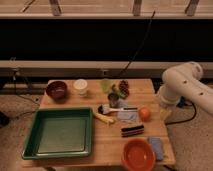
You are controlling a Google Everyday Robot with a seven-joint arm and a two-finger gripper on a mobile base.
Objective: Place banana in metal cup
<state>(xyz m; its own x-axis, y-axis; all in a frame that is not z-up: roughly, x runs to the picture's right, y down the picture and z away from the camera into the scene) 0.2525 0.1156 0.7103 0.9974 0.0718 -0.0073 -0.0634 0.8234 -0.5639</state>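
Banana [104, 118] lies on the table [100, 150], beside the green tray [60, 133]; metal cup [113, 98] stands apart behind it. Gripper [165, 114] hangs off the table's right edge (grip state cannot be told).

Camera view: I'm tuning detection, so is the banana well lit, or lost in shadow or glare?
In the camera view, warm, even light covers the table; the banana shows yellow beside the green tray, without glare; the metal cup is dim, its inside dark; the claw, by the table's right edge, is lit.
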